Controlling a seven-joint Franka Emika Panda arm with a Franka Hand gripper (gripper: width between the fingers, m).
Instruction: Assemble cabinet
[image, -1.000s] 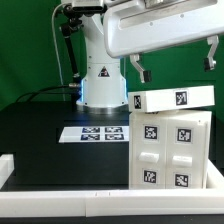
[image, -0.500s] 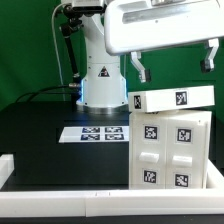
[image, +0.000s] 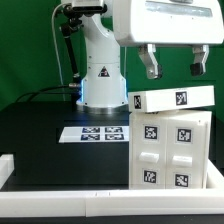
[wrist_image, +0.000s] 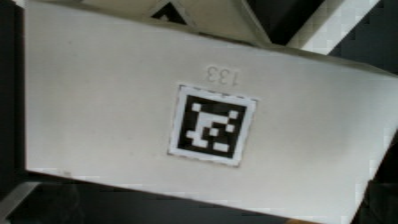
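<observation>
Above the top panel (image: 172, 99), the claw (image: 173, 62) has just turned in place, fingers wide apart, holding nothing. That panel rests crooked on the cabinet body (image: 170, 150), so a grab looks next.

One cabinet body (image: 170, 152), one loose panel (image: 172, 99), one marker board (image: 95, 133), two fingers (image: 151, 62).

Black matte tabletop (image: 40, 128). Lying flat mid-table: thin white marker board (image: 92, 132). Standing just beside, at exterior view's right: tall white tagged cabinet box (image: 168, 150).
</observation>
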